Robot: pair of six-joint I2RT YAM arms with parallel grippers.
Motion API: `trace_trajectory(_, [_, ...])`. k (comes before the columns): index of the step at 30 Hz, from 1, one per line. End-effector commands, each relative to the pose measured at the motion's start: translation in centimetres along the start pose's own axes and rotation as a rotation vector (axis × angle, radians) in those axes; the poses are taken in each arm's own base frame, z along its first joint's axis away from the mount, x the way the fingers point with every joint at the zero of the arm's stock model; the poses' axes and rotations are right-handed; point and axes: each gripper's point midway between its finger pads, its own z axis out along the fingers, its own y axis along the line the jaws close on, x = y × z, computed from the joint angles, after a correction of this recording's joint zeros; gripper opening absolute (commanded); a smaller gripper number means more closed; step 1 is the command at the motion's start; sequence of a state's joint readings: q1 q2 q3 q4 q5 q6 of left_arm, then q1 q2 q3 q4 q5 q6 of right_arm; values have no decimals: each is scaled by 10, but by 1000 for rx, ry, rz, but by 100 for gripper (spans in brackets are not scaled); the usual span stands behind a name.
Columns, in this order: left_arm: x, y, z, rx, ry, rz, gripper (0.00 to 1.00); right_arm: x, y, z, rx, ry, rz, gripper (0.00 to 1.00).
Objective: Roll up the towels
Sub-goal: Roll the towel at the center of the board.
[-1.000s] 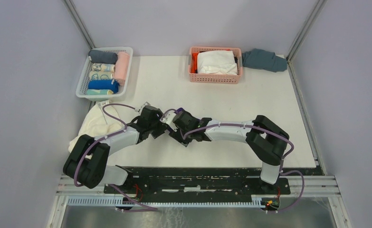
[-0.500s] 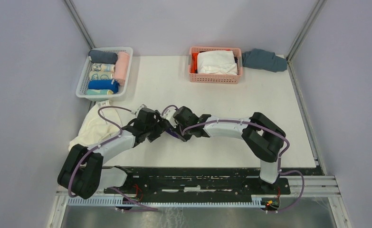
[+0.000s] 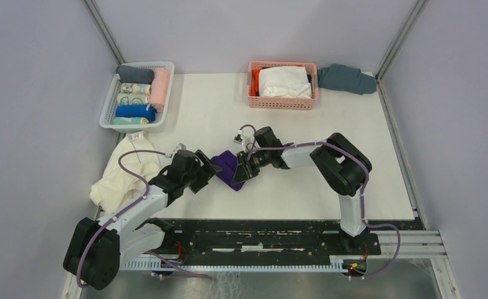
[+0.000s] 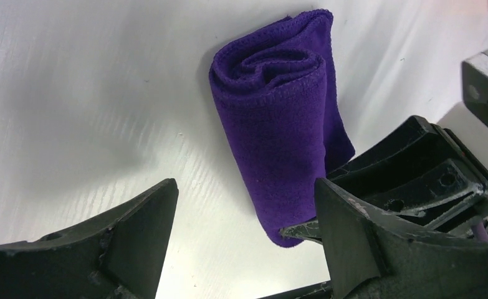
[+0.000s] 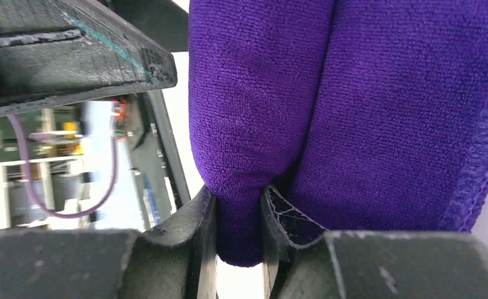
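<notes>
A deep purple towel (image 3: 227, 169), rolled, lies on the white table between my two grippers. The left wrist view shows its spiral end (image 4: 272, 62) pointing away from me. My right gripper (image 3: 244, 168) is shut on a fold at the roll's other end (image 5: 238, 218), with purple towel (image 5: 353, 93) filling the view above its jaws. My left gripper (image 3: 205, 174) stands open just left of the roll, its jaws wide apart (image 4: 244, 230) and touching nothing. The cream-white towel (image 3: 126, 171) lies crumpled at the table's left edge, beside the left arm.
A white basket (image 3: 143, 63) holding several rolled towels sits at the back left. A pink basket (image 3: 283, 101) with bright white cloth and orange fabric is at the back centre. Beside it, at the back right, lies a teal-grey cloth (image 3: 347, 79).
My left gripper opened wider beside the purple roll and drew back slightly toward the near left. My right gripper closed on the roll's end, and the roll now shows between the two.
</notes>
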State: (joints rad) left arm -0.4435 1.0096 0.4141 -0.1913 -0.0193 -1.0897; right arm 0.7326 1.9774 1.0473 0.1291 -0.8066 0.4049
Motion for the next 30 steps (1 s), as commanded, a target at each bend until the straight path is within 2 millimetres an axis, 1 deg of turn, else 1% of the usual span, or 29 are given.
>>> trace_trajectory(1, [-3, -9, 4, 16, -3, -37, 86, 6, 13, 4, -214, 5, 182, 19])
trace_trajectory(3, [-7, -16, 7, 26, -11, -34, 85, 5, 5, 4, -235, -13, 252, 19])
trace_trajectory(6, [-12, -20, 15, 18, -17, -17, 83, 10, -9, 7, -234, -11, 330, 19])
trace_trajectory(10, [-10, -9, 30, -48, -2, 4, 79, 15, -17, 7, -190, 0, 347, 21])
trace_trajectory(15, [0, 7, 47, -112, 33, 10, 76, 17, -24, -1, -68, 30, 304, 35])
trace_trajectory(21, [11, 37, 57, -211, 65, 23, 74, 8, -23, -28, 125, -8, 193, 51])
trace_trajectory(25, [18, 48, 61, -245, 88, 25, 73, 0, -21, -48, 284, -27, 84, 57])
trace_trajectory(27, [19, 50, 61, -252, 92, 28, 73, -9, -15, -63, 378, -51, 3, 60])
trace_trajectory(30, [19, 51, 61, -256, 93, 29, 73, -19, -8, -79, 526, -68, -137, 65])
